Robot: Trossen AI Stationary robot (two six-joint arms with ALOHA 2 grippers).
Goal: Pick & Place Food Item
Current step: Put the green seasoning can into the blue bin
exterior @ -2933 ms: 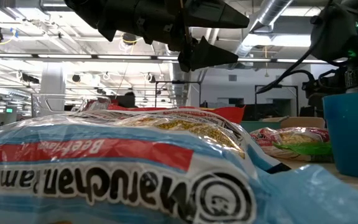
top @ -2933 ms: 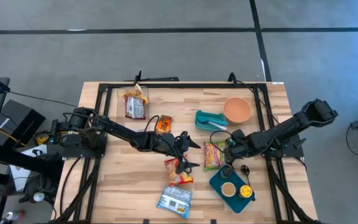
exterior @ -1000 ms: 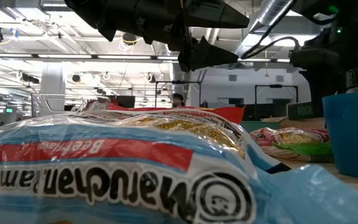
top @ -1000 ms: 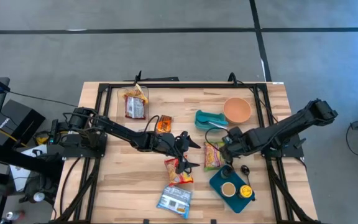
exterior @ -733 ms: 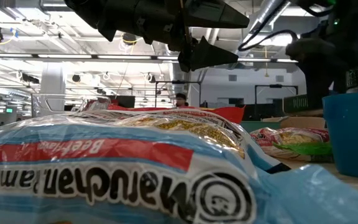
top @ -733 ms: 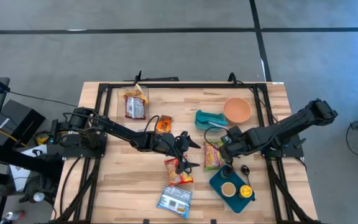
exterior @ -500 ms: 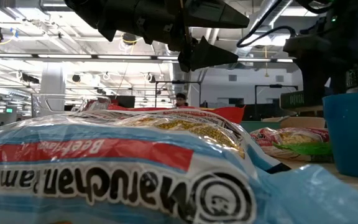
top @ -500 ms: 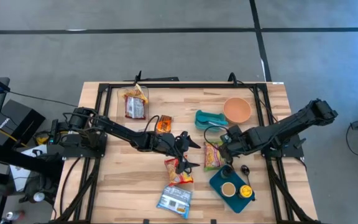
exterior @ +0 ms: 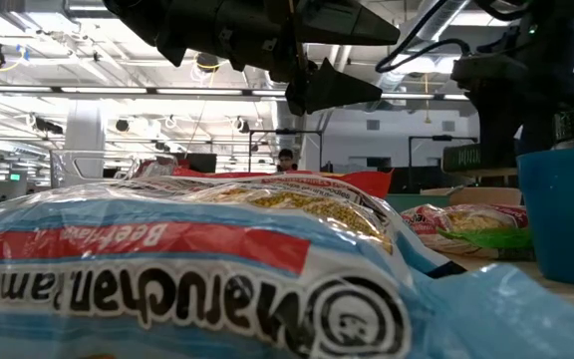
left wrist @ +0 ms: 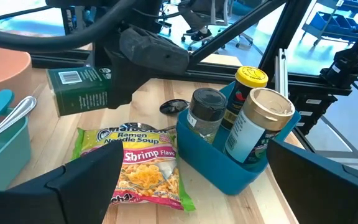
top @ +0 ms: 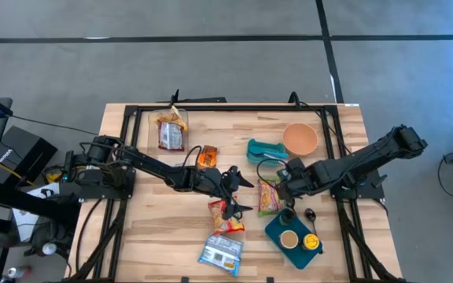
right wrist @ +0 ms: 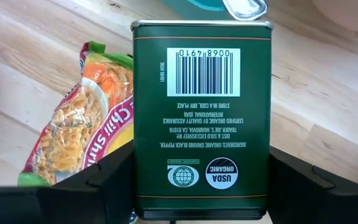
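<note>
Two tools work over the bench's middle. Nearest the front edge lies a Maruchan ramen packet (top: 221, 253), with a blue caddy (top: 276, 229) of seasoning jars toward the right edge. Farther in, the left tool (top: 239, 195) hangs spread wide and empty above a red snack bag (top: 225, 216). Beyond, the right tool (right wrist: 201, 186) pinches a green black-pepper tin (right wrist: 201, 112) lifted over the shrimp ramen packet (left wrist: 143, 174).

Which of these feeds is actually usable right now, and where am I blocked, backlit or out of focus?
High view: even light, everything readable. Low view: a ramen packet right at the lens fills the lower half; the arms are backlit silhouettes against ceiling lights. Right wrist view: the green tin in the right gripper blocks the centre, label sharp. Left wrist view: the shrimp ramen packet is sharp, and the room behind glares blue.
</note>
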